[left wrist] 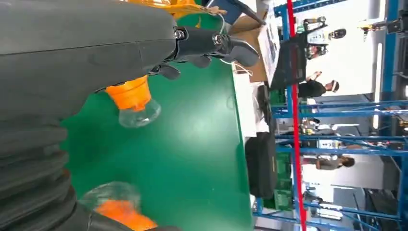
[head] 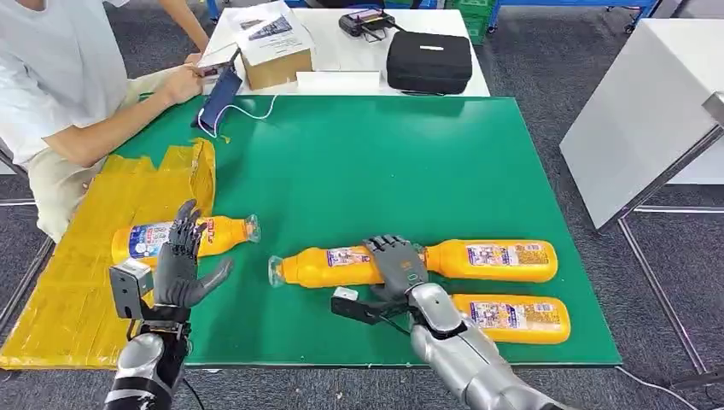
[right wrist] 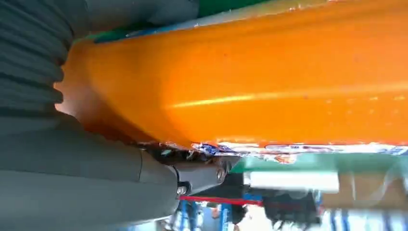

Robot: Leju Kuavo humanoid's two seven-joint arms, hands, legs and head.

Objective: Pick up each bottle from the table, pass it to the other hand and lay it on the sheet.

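R hand (head: 395, 263) grips middle bottle (head: 329, 266); L hand (head: 182, 256) open.

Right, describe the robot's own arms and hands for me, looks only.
Both arms are silver metal, rounded and glossy. The left robot hand and right robot hand are dark grey with many segmented fingers. A black boxy bracket sits at each wrist; the right one has thin black cabling. The wrist views show grey ribbed covers and a thick grey thumb.
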